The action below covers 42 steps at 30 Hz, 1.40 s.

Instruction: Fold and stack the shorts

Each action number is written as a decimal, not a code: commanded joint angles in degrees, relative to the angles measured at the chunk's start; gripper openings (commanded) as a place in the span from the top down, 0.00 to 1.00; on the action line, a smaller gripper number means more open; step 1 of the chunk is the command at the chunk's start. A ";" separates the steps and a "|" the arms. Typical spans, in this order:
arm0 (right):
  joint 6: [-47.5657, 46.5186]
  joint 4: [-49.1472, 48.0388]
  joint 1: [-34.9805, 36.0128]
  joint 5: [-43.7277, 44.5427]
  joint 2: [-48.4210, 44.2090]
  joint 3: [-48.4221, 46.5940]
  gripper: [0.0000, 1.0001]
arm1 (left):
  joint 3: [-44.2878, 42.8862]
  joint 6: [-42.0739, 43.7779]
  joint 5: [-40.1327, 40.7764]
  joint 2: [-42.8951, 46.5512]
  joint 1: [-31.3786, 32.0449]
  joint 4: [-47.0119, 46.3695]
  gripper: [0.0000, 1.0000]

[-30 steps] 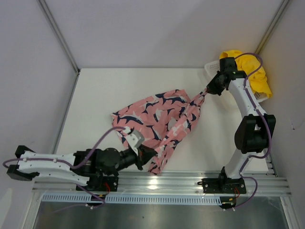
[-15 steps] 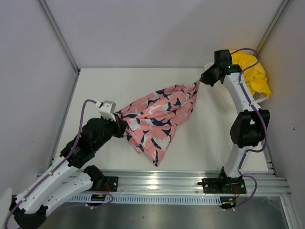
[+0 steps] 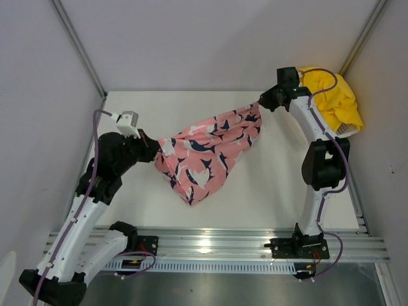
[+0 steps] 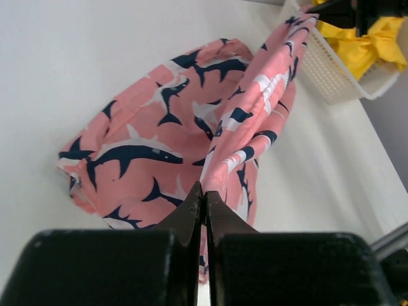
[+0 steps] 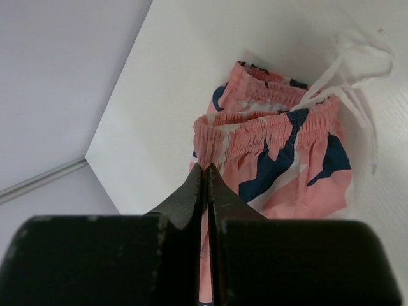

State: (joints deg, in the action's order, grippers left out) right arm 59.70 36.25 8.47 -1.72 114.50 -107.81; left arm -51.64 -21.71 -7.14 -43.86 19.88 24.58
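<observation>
The pink shorts with navy-and-white print hang stretched between both grippers above the table's middle. My left gripper is shut on their left end; the wrist view shows its jaws pinched on a fold of the fabric. My right gripper is shut on the elastic waistband at the right end; a white drawstring trails off it. The yellow shorts lie in the white mesh basket at the back right, behind the right arm.
The basket shows in the left wrist view with yellow fabric in it. Metal frame posts stand at the back left corner and back right corner. An aluminium rail runs along the near edge.
Both grippers have carried the pink shorts leftward and back. The left arm swung up from the near edge to the left side; the right gripper moved left.
</observation>
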 commanded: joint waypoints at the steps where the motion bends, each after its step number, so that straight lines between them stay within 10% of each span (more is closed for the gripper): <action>1: 2.61 -6.53 0.32 3.30 1.77 -3.37 1.00 | -2.86 1.67 -4.46 -1.84 -5.88 0.73 1.00; 12: 4.90 -15.85 3.31 6.37 8.11 -5.40 1.00 | 2.86 -0.34 -12.46 -9.66 -21.35 -7.08 1.00; 33: 8.15 -40.20 6.38 4.96 25.15 -8.55 1.00 | 15.42 -7.38 3.97 -26.18 -23.57 -20.79 1.00; 35: 7.80 -44.39 6.47 4.27 26.74 -9.00 0.89 | 15.34 -7.38 3.71 -27.94 -24.18 -21.85 1.00; 36: 7.10 -45.64 6.38 2.79 27.26 -9.17 0.59 | 15.16 -7.46 3.45 -29.60 -24.45 -22.29 0.93; 38: 6.40 -46.88 6.47 2.42 27.27 -10.48 0.36 | 14.90 -7.46 3.01 -30.41 -24.45 -22.73 0.72; 42: 0.70 -44.96 6.65 2.42 24.73 -13.21 0.26 | 14.20 -7.46 4.23 -27.00 -24.45 -22.30 0.38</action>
State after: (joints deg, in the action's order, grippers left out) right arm 65.21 -3.66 15.44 -0.73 142.32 -115.87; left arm -36.84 -28.80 -4.73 -73.93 -4.14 4.36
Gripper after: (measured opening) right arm 0.733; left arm 0.579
